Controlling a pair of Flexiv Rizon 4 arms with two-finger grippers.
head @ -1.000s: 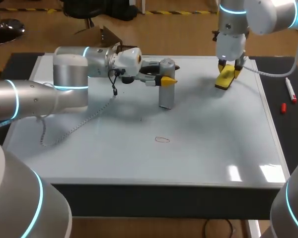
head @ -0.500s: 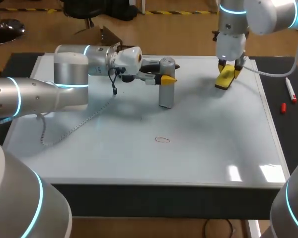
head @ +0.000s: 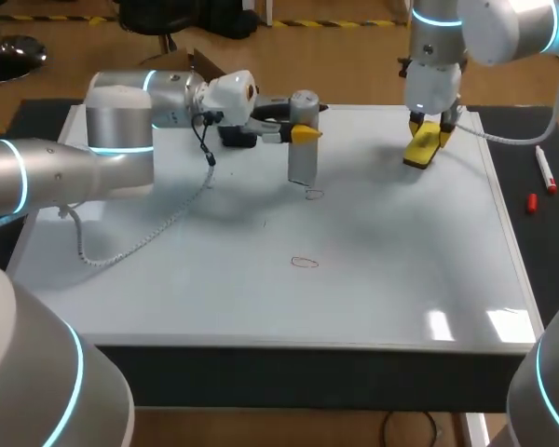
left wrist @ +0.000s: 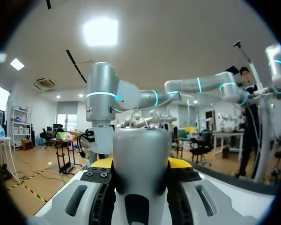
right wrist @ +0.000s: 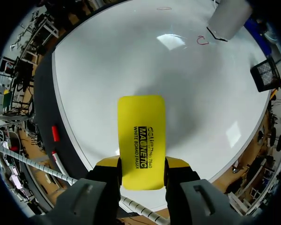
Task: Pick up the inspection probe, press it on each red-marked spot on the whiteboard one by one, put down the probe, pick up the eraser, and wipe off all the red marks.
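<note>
Left pincer (head: 300, 130) is closed on the probe (head: 304, 166), with a yellow tip on either side of its upper part. In the left wrist view the grey cylinder fills the gap between both tips. Probe is upright, lower end down at the board (head: 214, 279); can't tell if it touches the surface. It stands at the far middle of the board. One red mark (head: 314, 194), a small loop, is just beside the probe's foot on the near side, not under it. Second red mark (head: 305, 262), an oval, is nearer the front edge and well apart from the probe. Left arm is level, from the left side, with its cable (head: 140, 237) slack over the board's left part.

Right pincer (right wrist: 142, 164) is clamped on the eraser (right wrist: 141, 136), which is yellow and gripped by its long sides. Most of it sticks out ahead of the tips. Eraser is over the far right part of the board, tilted, lower end close to the surface; touching or not, can't tell. It is well apart from the probe and both marks. Right arm is from the far right corner, pointing down.

On the dark bench (head: 550, 242) right of the board lie a white pen (head: 545, 169) and, near it, a red cap (head: 532, 202). Both are apart from the board's edge.
</note>
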